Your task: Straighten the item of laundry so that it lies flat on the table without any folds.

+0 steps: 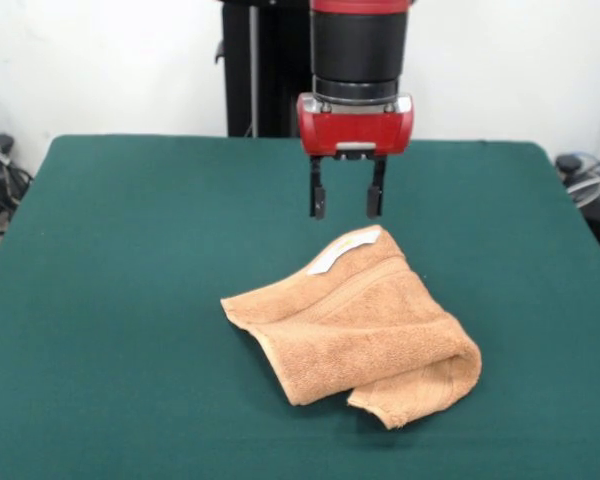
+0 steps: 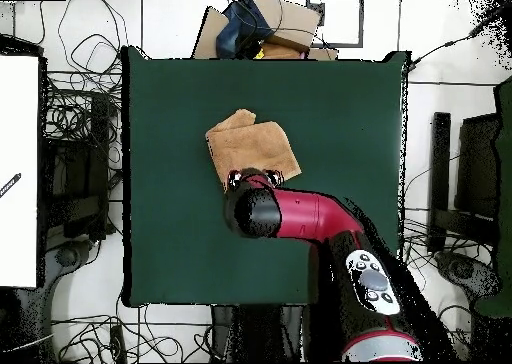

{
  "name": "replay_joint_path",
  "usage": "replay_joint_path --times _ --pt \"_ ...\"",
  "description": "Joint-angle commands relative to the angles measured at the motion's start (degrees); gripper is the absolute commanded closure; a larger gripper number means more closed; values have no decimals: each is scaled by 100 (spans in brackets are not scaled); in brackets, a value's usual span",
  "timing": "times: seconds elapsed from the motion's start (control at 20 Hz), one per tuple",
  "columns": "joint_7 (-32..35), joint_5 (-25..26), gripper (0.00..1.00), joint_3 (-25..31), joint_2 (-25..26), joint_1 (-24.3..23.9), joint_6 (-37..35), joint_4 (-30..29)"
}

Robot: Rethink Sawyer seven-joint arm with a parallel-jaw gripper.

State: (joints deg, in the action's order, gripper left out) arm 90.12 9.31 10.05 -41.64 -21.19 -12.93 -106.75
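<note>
1. While the jaws [image 1: 347, 203] hang above the table [image 1: 130, 250] with nothing between them, the towel [image 1: 355, 325] lies just below and a little toward the camera side in the front view.
2. Its far corner, the one with the white tag [image 1: 342, 250], sits almost directly under the jaws, apart from them and not touched.
3. From that corner the cloth spreads away from the jaws, doubled over itself, with a rolled fold [image 1: 430, 375] along the edge farthest from them.
4. In the overhead view the arm [image 2: 300, 215] covers the towel's near edge, so that edge cannot be read there.
5. The jaws stand moderately open, two dark fingers [image 1: 318, 197] parted and empty.
6. A straight drop would likely meet the tagged corner, the nearest hold for pulling the fold out.
</note>
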Motion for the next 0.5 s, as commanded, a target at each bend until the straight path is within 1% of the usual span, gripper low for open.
replay_joint_path --times 0.05,0.2,0.5 --pt "1074 -309 0 -98 350 108 -63 409" --pt "1024 -333 0 -80 407 91 -145 502" --pt "972 -357 0 -66 595 72 -72 672"
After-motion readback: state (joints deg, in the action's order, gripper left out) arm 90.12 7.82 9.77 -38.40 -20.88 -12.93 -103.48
